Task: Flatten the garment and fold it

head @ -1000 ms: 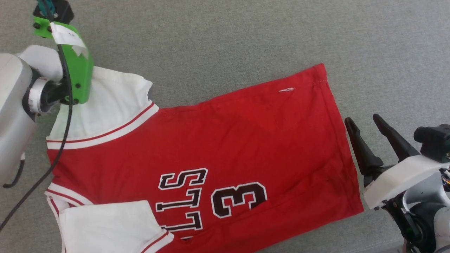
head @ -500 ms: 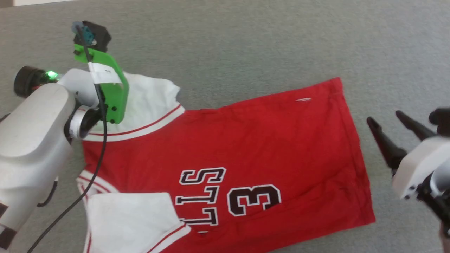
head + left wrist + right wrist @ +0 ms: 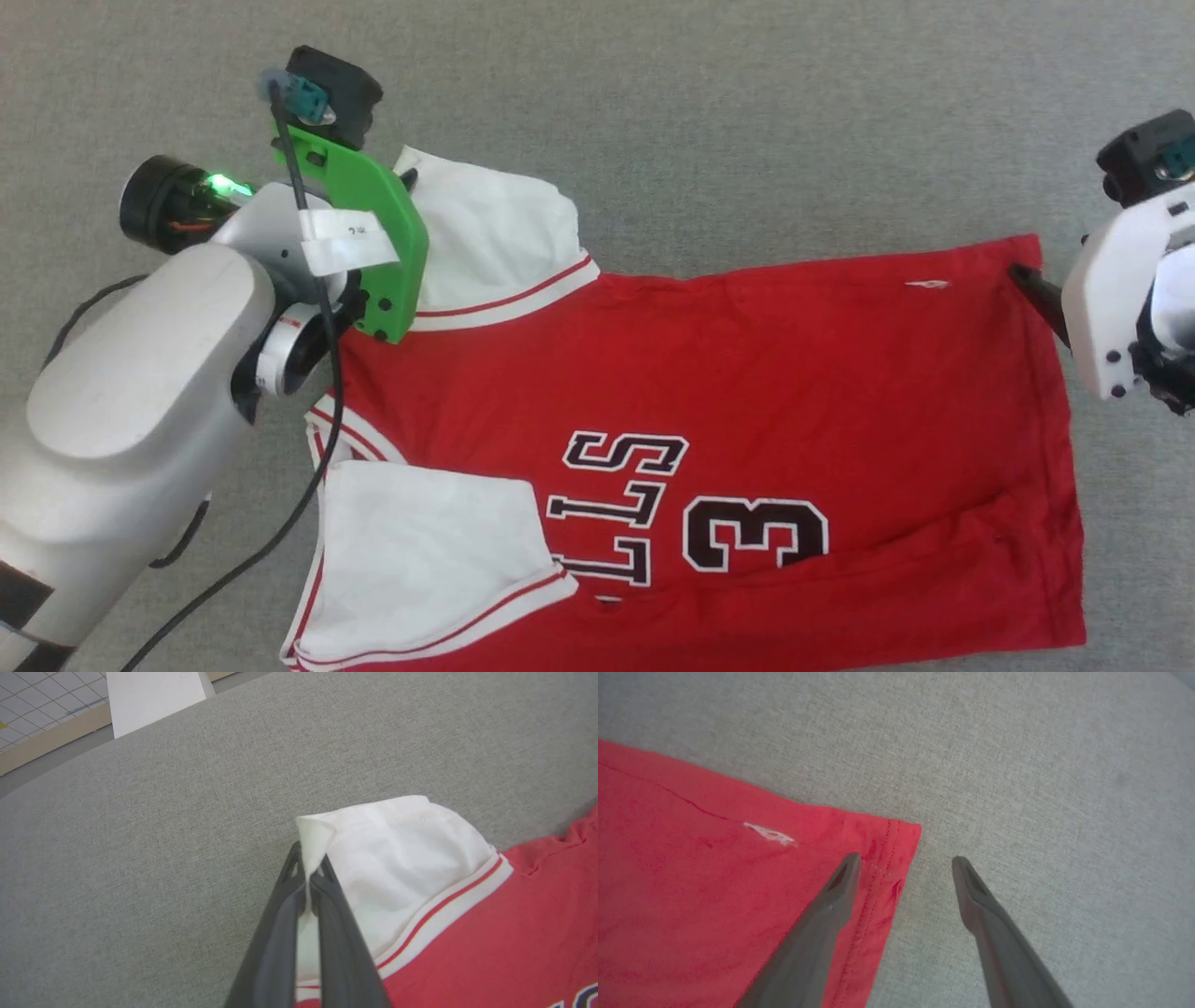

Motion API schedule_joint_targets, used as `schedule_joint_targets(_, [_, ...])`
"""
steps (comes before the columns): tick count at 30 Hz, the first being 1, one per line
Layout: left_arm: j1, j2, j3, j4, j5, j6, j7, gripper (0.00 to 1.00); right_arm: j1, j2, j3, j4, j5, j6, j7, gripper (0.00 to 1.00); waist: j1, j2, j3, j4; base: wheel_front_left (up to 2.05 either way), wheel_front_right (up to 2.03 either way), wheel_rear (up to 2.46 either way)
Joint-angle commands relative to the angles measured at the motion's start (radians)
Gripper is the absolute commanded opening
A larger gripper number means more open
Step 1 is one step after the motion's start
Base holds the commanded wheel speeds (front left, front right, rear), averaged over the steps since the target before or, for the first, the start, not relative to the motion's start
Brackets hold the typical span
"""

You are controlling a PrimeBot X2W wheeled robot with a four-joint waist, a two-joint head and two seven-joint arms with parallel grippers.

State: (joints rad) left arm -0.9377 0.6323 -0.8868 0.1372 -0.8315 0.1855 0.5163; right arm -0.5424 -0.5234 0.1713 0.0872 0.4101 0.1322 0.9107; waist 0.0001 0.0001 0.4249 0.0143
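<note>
The garment point(image 3: 747, 373), a red jersey with white sleeves and a black number 3, lies mostly flat on the grey surface, collar end to the left. In the left wrist view my left gripper point(image 3: 308, 877) is shut on the outer edge of the far white sleeve point(image 3: 402, 858), with a fold of white cloth pinched between the fingertips. In the right wrist view my right gripper point(image 3: 903, 863) is open at the far hem corner point(image 3: 896, 835). One finger point(image 3: 840, 886) is over the red cloth and the other is over bare grey fabric. The near sleeve point(image 3: 429, 541) lies folded onto the jersey's front.
Grey upholstered surface point(image 3: 747, 121) stretches all around the jersey. My left forearm point(image 3: 140, 401) with its green bracket point(image 3: 373, 215) and a black cable covers the collar end. The left wrist view shows a tiled floor point(image 3: 32, 700) and a white panel beyond the surface's far edge.
The head camera has shifted. My left gripper has closed on the far sleeve's edge. My right gripper has moved from beside the hem's middle up to the far hem corner, still open.
</note>
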Motion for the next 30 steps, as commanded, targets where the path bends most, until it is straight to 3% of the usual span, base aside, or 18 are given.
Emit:
schedule_joint_targets(1, [0.019, -0.001, -0.002, -0.014, 0.014, 0.009, -0.008, 0.00, -0.028, -0.009, 0.018, 0.025, -0.015, -0.002, 0.002, 1.00, -0.0001, -0.0001, 0.019, 0.020, 0.00, 0.00, 0.00])
schedule_joint_targets(13, [0.037, 0.006, -0.018, -0.099, 0.025, 0.033, -0.003, 0.00, -0.089, -0.060, 0.196, 0.178, -0.012, -0.002, -0.025, 1.00, -0.0001, -0.0001, 0.050, 0.051, 0.00, 0.00, 0.00])
schedule_joint_targets(14, [0.038, 0.006, -0.018, -0.100, 0.025, 0.034, -0.004, 0.00, -0.088, -0.064, 0.213, 0.177, -0.007, -0.002, -0.038, 0.67, -0.0001, -0.0001, 0.050, 0.052, 0.00, 0.00, 0.00])
schedule_joint_targets(15, [0.041, 0.006, -0.019, -0.100, 0.025, 0.035, -0.006, 0.00, -0.085, -0.069, 0.228, 0.180, -0.001, -0.002, -0.050, 0.00, -0.0001, -0.0001, 0.048, 0.053, 0.00, 0.00, 0.00])
schedule_joint_targets(21, [0.063, 0.008, -0.013, -0.088, 0.019, 0.043, -0.032, 0.00, -0.086, -0.077, 0.254, 0.198, 0.038, -0.002, -0.121, 0.00, -0.0001, -0.0001, 0.007, 0.048, 0.00, 0.00, 0.00])
schedule_joint_targets(30, [0.138, 0.022, -0.008, -0.086, -0.008, 0.059, -0.071, 0.00, -0.017, -0.068, 0.195, 0.179, 0.074, -0.002, -0.317, 0.00, -0.0001, -0.0001, -0.140, 0.044, 0.00, 0.00, 0.00])
